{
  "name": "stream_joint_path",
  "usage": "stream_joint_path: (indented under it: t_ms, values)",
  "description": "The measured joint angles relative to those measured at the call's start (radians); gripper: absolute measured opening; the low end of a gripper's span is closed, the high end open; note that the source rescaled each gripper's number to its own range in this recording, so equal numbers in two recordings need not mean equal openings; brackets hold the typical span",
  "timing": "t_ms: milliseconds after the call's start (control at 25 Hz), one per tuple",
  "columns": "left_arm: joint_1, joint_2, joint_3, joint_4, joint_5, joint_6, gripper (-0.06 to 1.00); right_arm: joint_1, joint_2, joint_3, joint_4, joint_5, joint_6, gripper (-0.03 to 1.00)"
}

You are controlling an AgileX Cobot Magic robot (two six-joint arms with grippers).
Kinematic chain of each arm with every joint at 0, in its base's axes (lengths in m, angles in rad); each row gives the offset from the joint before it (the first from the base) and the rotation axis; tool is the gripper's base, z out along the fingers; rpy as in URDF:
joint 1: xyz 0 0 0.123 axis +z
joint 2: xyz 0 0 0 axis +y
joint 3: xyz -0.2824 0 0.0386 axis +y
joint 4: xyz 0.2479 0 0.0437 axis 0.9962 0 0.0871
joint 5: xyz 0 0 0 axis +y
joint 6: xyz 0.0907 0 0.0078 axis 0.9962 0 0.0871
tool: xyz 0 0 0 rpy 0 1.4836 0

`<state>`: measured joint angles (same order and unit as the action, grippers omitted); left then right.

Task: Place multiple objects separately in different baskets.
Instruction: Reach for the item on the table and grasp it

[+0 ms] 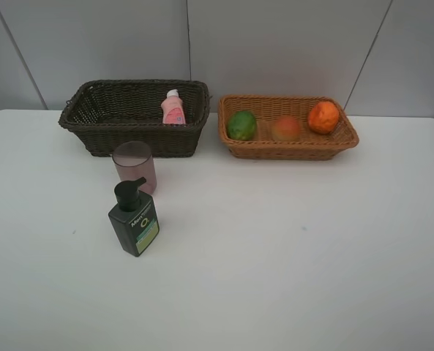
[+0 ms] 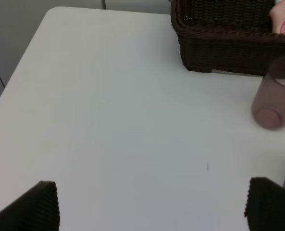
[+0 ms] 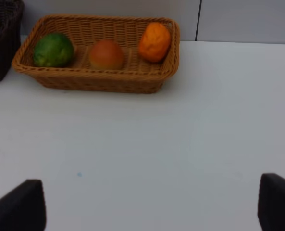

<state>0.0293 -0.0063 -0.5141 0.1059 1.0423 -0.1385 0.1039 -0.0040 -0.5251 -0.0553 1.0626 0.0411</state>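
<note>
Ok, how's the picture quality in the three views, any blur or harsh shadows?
Exterior high: sharp, evenly lit, faint shadows beside the pump bottle and cup. Left wrist: cup and left pincer edges look soft. Right wrist: fruit in the tan basket slightly blurred; no glare.

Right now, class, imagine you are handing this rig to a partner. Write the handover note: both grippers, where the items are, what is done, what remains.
Left gripper: open, empty, above bare table.
Right gripper: open, empty, facing the tan basket.
Dark brown basket holds the pink white-capped bottle.
The tan basket holds the green fruit, peach and orange.
Translucent pink cup and dark green pump bottle stand on the table in front of the dark brown basket, the cup nearer it.
Done: four items in baskets.
Left: cup and pump bottle, probably for the dark brown basket.
</note>
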Motion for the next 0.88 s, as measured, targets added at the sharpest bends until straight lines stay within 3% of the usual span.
stream_joint_path:
  t_ms: [880]
  values:
    - [0.000,0.000,0.000,0.000,0.000,0.000,1.00,0.000,0.000,0.000,-0.001,0.000,0.000,0.94]
